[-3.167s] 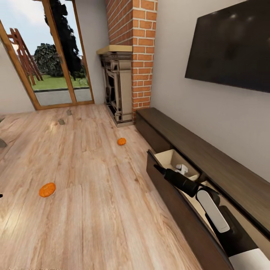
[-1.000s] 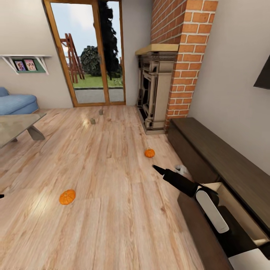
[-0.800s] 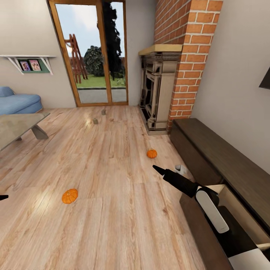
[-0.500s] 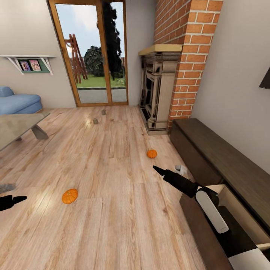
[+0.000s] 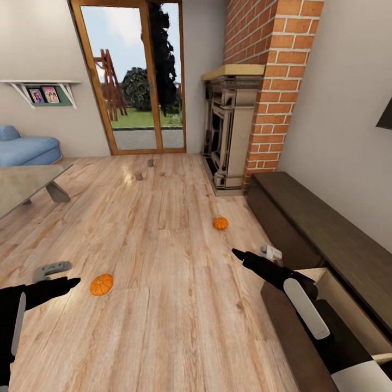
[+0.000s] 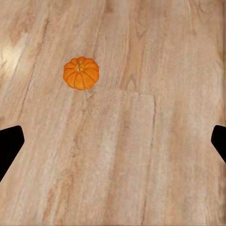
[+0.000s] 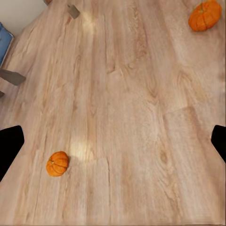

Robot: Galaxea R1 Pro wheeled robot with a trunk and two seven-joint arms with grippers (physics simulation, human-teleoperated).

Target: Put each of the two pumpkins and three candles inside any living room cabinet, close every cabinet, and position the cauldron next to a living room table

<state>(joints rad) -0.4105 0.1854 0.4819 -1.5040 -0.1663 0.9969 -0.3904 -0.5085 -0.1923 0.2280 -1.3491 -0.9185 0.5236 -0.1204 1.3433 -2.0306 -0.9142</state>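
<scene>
Two orange pumpkins lie on the wooden floor: one near my left gripper, the other farther off, near the dark-brown cabinet. Two small candles stand by the glass door. The near pumpkin lies ahead of my open left gripper. My right gripper hangs open and empty over the floor beside the cabinet; its wrist view takes in both pumpkins and a candle. The grey table is at the left. The cauldron is out of view.
One cabinet drawer stands pulled out at the lower right, under my right arm. A stone-coloured fireplace and brick chimney stand beyond the cabinet. A blue sofa sits at the far left by the glass door.
The view has swung left, away from the open drawer toward the room. My left arm has risen into view at the lower left. The right gripper has shifted slightly right, out of the drawer.
</scene>
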